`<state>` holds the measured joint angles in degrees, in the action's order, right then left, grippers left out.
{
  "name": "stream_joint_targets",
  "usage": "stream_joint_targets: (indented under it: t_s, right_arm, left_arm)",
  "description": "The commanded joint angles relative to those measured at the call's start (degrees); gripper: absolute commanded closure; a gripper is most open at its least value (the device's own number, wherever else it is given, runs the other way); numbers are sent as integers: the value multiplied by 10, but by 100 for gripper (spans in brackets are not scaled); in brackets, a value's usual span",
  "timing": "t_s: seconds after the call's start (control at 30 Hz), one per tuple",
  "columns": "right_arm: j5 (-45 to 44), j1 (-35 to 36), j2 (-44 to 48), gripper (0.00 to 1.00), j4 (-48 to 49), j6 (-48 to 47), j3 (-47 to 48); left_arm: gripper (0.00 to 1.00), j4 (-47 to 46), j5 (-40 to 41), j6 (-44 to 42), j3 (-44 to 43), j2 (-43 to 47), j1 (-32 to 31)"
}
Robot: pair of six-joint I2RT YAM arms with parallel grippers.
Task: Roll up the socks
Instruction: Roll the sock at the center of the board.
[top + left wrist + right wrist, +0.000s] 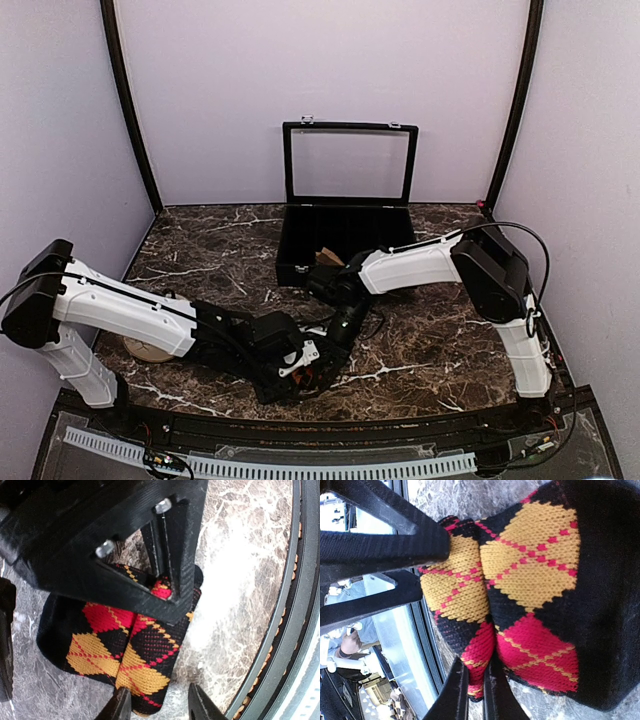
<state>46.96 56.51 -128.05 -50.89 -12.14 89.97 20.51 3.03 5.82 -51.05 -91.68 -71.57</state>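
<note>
Left wrist view: we saw argyle sock (125, 650) folded dbl on table (240, 570), crease running top-to-bottom, near front rim (280, 645), bare marble btwn. Right gripper (476, 670) pinched its top end; left gripper (157, 707) spread at bottom end.

The left arm (120, 310) rises from its base at eight o'clock, elbow high. Its forearm runs low toward six o'clock, where the left gripper (157, 707) holds its fingers (119, 707) parted. The right arm (420, 262) stands at four o'clock with its elbow up at three, its forearm sloping down to the same spot, and the right gripper (475, 692) sits just beside the left one, jaws pinched on the sock (530, 570).
</note>
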Motion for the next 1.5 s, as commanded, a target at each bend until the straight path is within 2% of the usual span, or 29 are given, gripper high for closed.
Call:
stream_joint_targets:
  t_s: [0.0, 0.27, 0.4, 0.47, 0.57, 0.73, 1.07, 1.27, 1.47]
  right_arm:
    - [-15, 0, -4, 97, -24, -14, -4]
    - [-7, 0, -5, 97, -25, -14, -5]
    - [-2, 0, -2, 97, -25, -14, -5]
    - [0, 1, -2, 97, -25, -14, -6]
    - [2, 2, -2, 97, -25, -13, -8]
    - [3, 6, 1, 96, -24, -11, -7]
    - [-6, -1, 39, 74, 32, 18, -49]
    - [3, -11, 72, 70, 68, 29, -76]
    - [8, -22, 96, 68, 100, 36, -102]
  left_arm:
    - [59, 56, 7, 15, 19, -19, 3]
    - [61, 39, 4, 3, 10, -45, 3]
    - [67, 33, 0, 1, 10, -58, 4]
    - [72, 27, -2, 2, 10, -62, 4]
    - [88, 18, -6, 2, 10, -66, 4]
    - [100, 9, -23, 6, 12, -78, 4]
    - [100, -24, -97, 44, 41, -54, 32]
    - [100, -35, -163, 62, 47, -38, 75]
    - [100, -31, -232, 70, 37, -60, 106]
